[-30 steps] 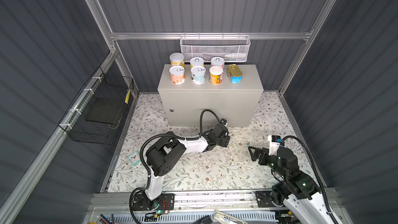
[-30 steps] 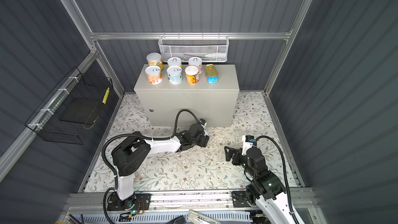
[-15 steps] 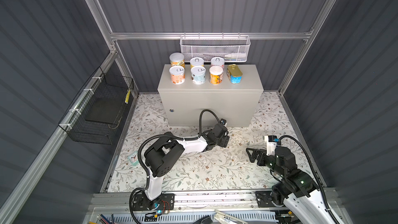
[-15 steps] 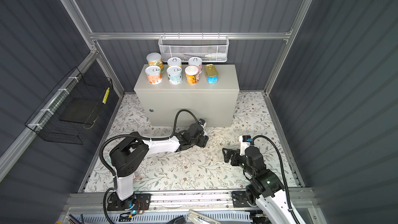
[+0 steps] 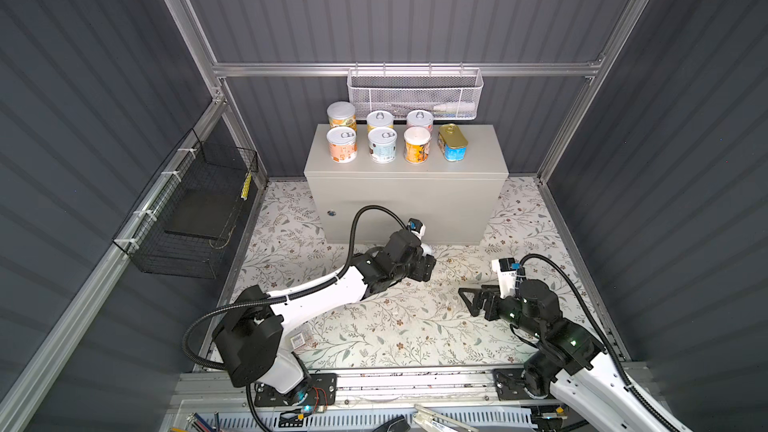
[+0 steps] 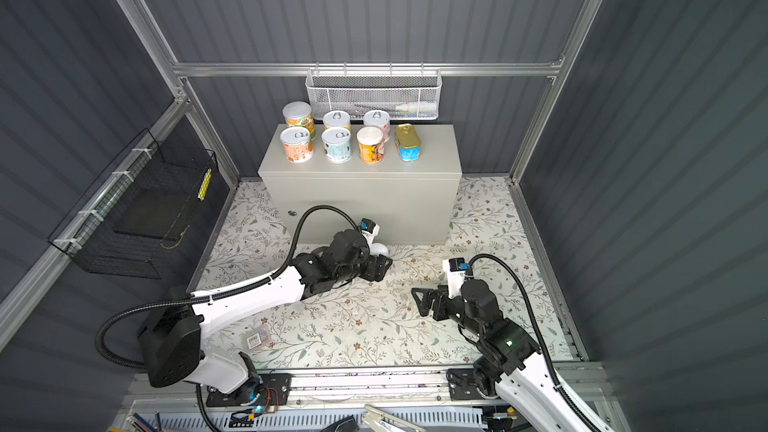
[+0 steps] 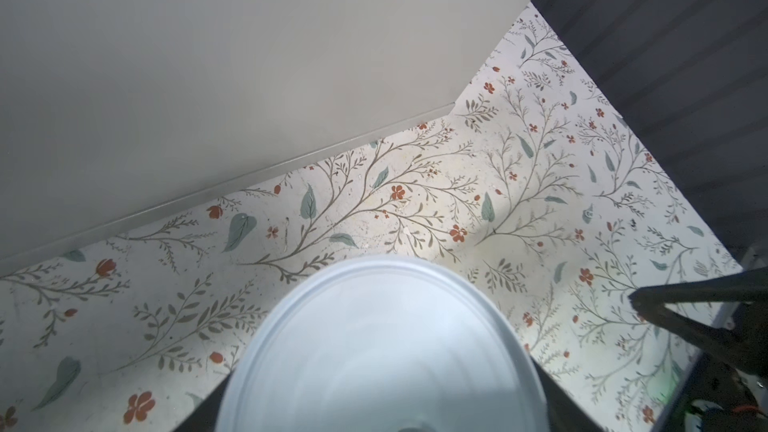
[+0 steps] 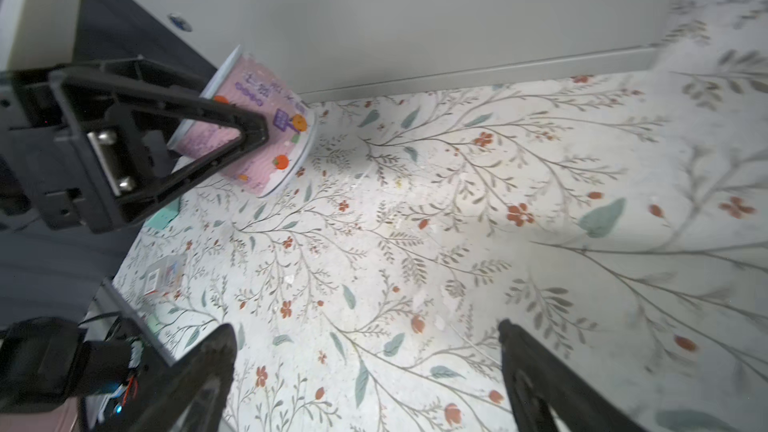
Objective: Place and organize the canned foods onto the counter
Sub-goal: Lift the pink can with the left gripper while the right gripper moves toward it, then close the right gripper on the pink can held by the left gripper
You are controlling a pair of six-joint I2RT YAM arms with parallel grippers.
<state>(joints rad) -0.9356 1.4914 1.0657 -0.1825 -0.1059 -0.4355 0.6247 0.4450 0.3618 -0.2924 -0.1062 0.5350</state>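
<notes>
The pink can (image 8: 253, 139), the only one not yet on the bench (image 5: 478, 151), hangs tilted just off the bench's front base at about 6 o'clock. It is clamped between the jaws of the left gripper (image 5: 427, 264); its lower rim is clear of the floral mat (image 5: 374, 326). Over the last second this grip rises clearly, so the lift has begun. The right gripper (image 5: 469, 302), jaws wide apart and empty, slides a little toward 9 o'clock, nearer the can. Six round cans (image 5: 382, 145) and the gold tin (image 5: 452, 141) stand in two rows on the bench; the gap at 12 o'clock of the tin looks the fitting slot.
</notes>
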